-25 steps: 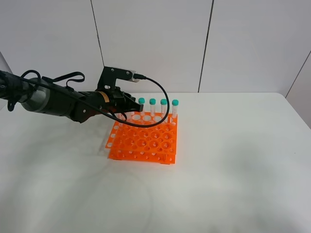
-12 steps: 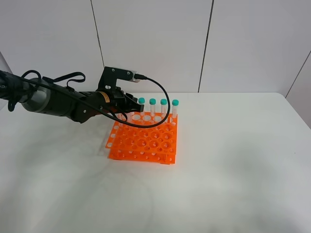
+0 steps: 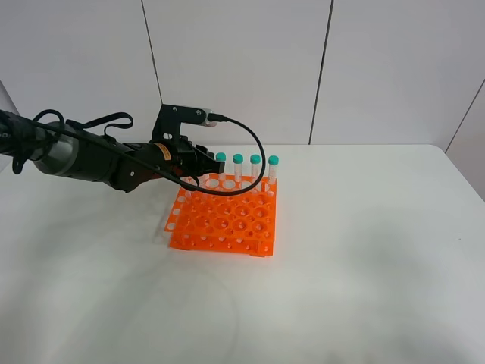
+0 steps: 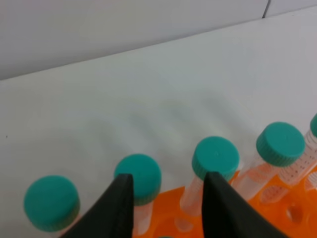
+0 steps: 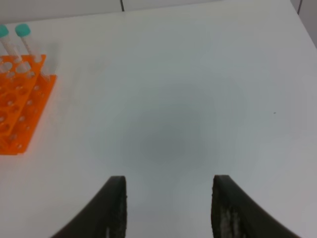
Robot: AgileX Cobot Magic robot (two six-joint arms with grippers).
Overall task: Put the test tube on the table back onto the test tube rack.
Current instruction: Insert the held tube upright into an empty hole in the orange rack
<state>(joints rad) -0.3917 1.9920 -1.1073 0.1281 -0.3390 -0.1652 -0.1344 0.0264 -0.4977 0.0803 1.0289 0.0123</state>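
Note:
The orange test tube rack [image 3: 223, 216] stands on the white table [image 3: 364, 250]. Several teal-capped test tubes [image 3: 238, 158] stand upright in its back row, and I see none lying on the table. My left gripper [image 3: 204, 161] hovers at the rack's back left corner. In the left wrist view this gripper [image 4: 168, 175] is open with nothing between its dark fingers [image 4: 121, 203]. The capped tubes [image 4: 215, 157] stand just beyond its tips over the rack [image 4: 168, 208]. My right gripper [image 5: 168, 208] is open above bare table [image 5: 173, 99], well away from the rack [image 5: 20, 109].
A black cable [image 3: 254, 163] loops from the left wrist camera over the rack's back row. White wall panels rise behind the table. The right arm does not show in the exterior high view.
The left gripper has shifted very slightly at the rack's back corner. Rack and standing tubes are where they were.

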